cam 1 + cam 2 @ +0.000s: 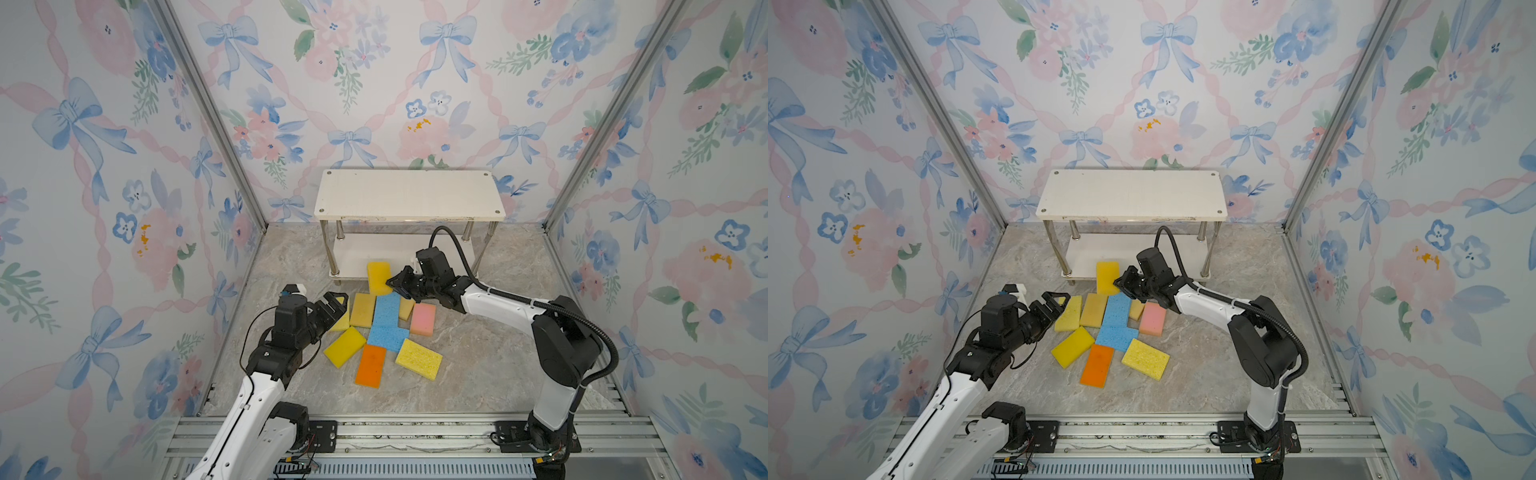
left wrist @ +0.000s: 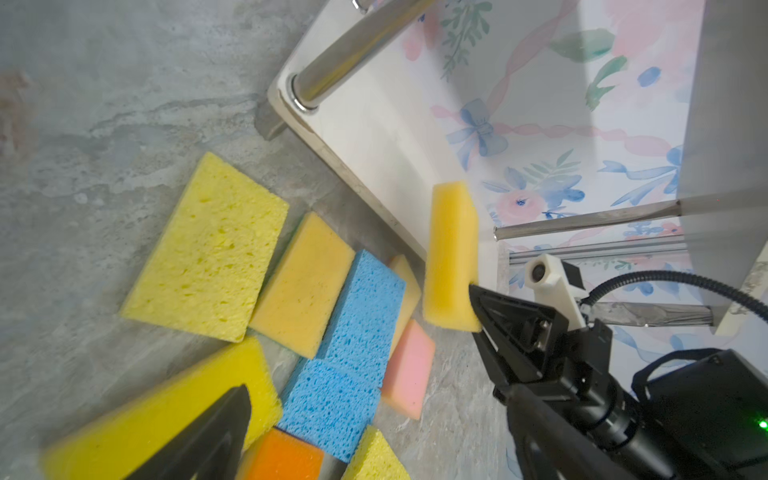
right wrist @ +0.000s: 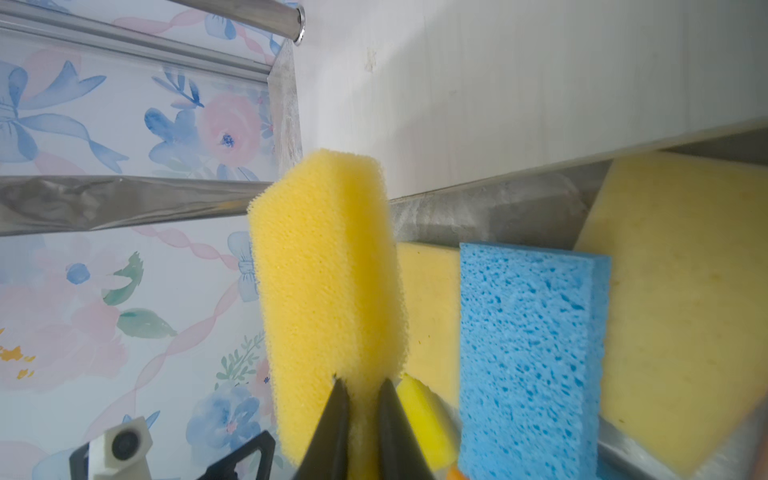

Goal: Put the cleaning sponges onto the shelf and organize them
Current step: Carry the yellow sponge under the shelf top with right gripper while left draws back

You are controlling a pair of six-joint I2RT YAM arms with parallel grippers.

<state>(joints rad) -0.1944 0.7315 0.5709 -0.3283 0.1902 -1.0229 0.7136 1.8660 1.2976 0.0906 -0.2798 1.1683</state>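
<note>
At mid-frame, before the shelf (image 1: 409,195), the right gripper (image 1: 391,286) pinched a yellow sponge (image 1: 378,274) by one end, probably to slip it edgewise onto the lower board (image 1: 353,259). Lower left, the left gripper (image 1: 334,311) gaped empty beside loose sponges (image 1: 384,328).

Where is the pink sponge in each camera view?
Both top views: pink sponge, just right of the blue sponges.
Left wrist: beside the blue sponges, near the held sponge.
Right wrist: not in it.
Shared landmark: the blue sponge nearest the shelf, in all four.
</note>
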